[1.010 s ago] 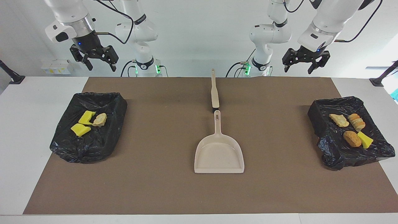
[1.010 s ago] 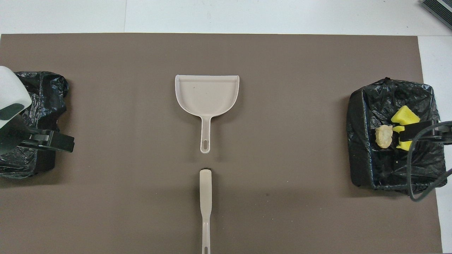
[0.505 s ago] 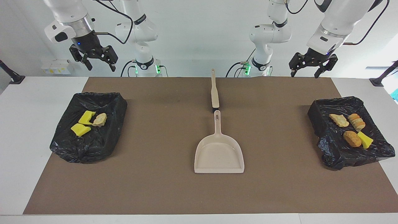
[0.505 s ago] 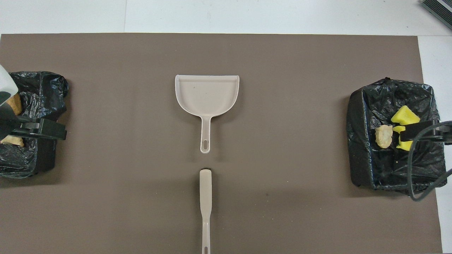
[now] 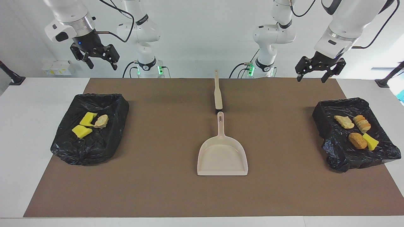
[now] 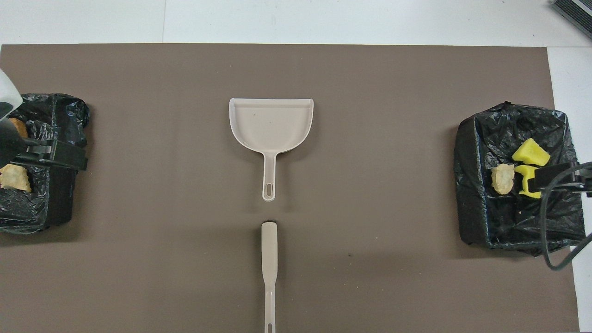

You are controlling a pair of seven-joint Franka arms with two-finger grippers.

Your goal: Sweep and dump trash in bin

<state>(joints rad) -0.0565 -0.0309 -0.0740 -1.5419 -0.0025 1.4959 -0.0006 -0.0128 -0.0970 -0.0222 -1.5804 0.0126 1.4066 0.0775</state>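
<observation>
Brown mat (image 5: pixel 151 189) covering the white counter (image 5: pixel 19 132), with a beige plastic dustpan (image 5: pixel 222 157) and a beige long-handled brush (image 5: pixel 217 93) end to end at its centre. Trash scraps lie in two black-bag-lined bins: one (image 5: pixel 90 129) at the right arm's end, one (image 5: pixel 353 138) at the left arm's. Left hand (image 5: pixel 318 70) and right hand (image 5: pixel 96 58) hang raised, fingers apart, empty. No legible writing.
</observation>
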